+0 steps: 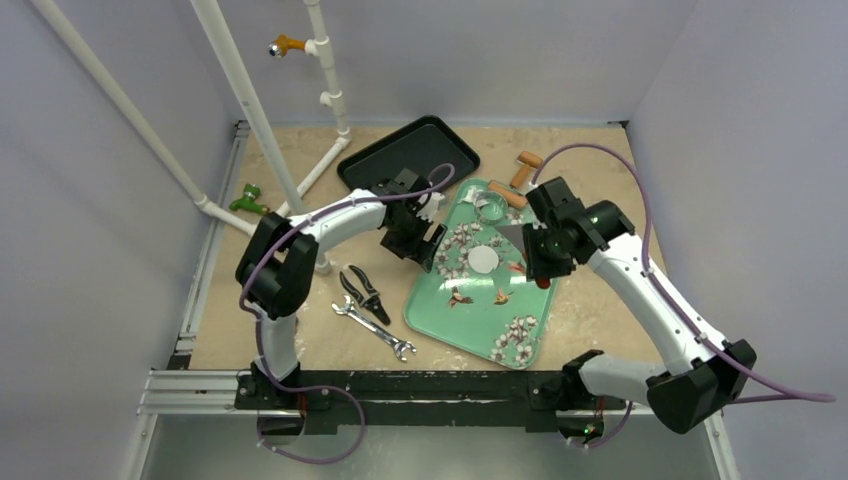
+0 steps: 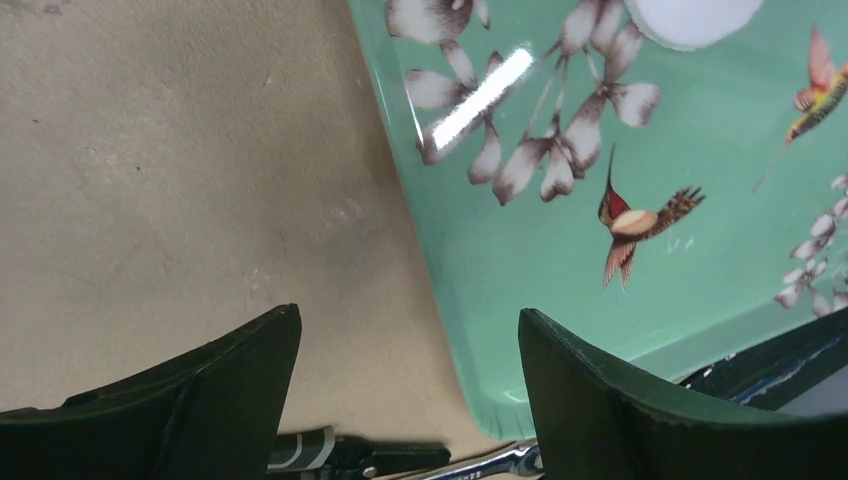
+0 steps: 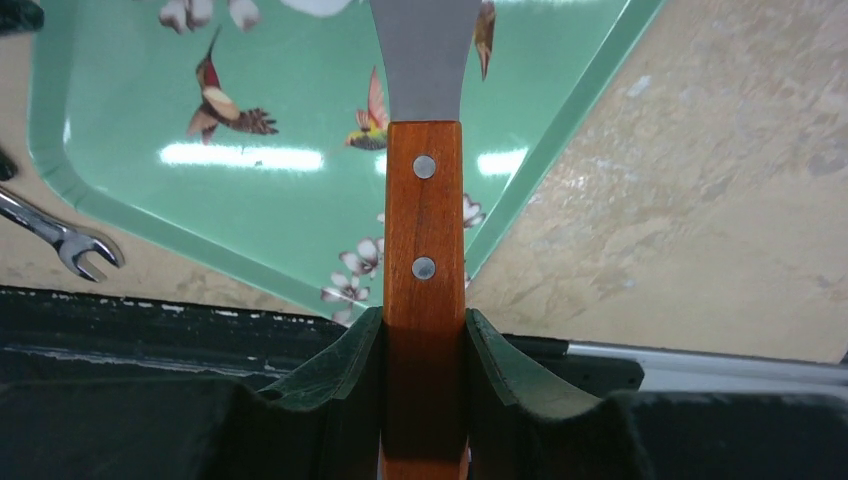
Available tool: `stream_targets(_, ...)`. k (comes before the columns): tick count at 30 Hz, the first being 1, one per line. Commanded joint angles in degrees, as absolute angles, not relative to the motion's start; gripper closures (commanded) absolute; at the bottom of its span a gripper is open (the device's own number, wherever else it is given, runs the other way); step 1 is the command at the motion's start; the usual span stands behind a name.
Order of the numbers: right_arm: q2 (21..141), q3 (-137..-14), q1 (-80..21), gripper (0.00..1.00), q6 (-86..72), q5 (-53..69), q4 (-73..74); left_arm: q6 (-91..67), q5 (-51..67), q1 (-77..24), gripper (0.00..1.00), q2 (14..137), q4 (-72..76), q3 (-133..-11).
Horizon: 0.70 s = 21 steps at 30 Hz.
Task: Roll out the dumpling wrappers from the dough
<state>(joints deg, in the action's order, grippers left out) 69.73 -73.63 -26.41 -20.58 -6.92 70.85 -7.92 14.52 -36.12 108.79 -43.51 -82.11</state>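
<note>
Dumpling wrappers are present as a single thin, round white dough disc (image 1: 484, 259), lying flat near the middle of the mint-green tray printed with blossoms and hummingbirds (image 1: 480, 325), well clear of its rims, so there is room to reach it from any side. The right gripper (image 3: 425, 330) is clamped on the lower end of a reddish wooden-handled scraper with a flat steel blade (image 3: 425, 220). Its two fingers pinch the handle from either side, so the blade sticks straight out ahead of the wrist. Seen from above, the blade points past the disc on the right and sits just beside it. Whether the edge touches the dough I cannot tell, because the wrist view cuts off the blade tip. That low, forward hold looks meant for sliding under the wrapper to free it from the tray. The left gripper (image 2: 408, 315) stands with its jaws spread wide and nothing between them, hovering over the tray's left rim where it meets the beige tabletop (image 2: 150, 180). It seems placed there to steady the tray or to take the next tool. A shiny metal ring cutter (image 1: 490, 203) rests in the tray's far corner, and a small wooden rolling pin (image 1: 507, 195) lies close behind it. Both are near the work.
</note>
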Motion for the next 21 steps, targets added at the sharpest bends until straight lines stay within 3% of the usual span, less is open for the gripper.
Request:
stream_targets(1,66.59,-68.31,-30.33,1.0,-27.97,-7.49,71.77,-14.2,13.14,-37.43,0.22,113.13,-40.43,-83.46)
stream_targets(5,67.36,-64.73,-35.16,1.0,-31.36,-8.94,71.75,-13.96,12.41,-39.36,0.28,113.64,-37.37,-80.26)
stream_targets(7,67.52,-62.79,-37.11,1.0,-32.98,-9.61,70.96,-14.14,12.44,-39.37,0.36,113.92,-36.55,-79.37)
stream_targets(13,66.02,-57.8,-37.77,1.0,-35.09,-9.96,67.19,-14.53,13.29,-39.18,0.68,114.86,-34.66,-77.75)
stream_targets(16,66.13,-56.93,-38.22,1.0,-35.48,-10.48,67.39,-14.48,14.16,-37.59,0.98,114.46,-35.66,-77.96)
stream_targets(21,66.03,-62.75,-38.32,1.0,-35.08,-11.26,69.15,-10.39,11.08,-34.98,1.0,113.61,-41.17,-79.79)
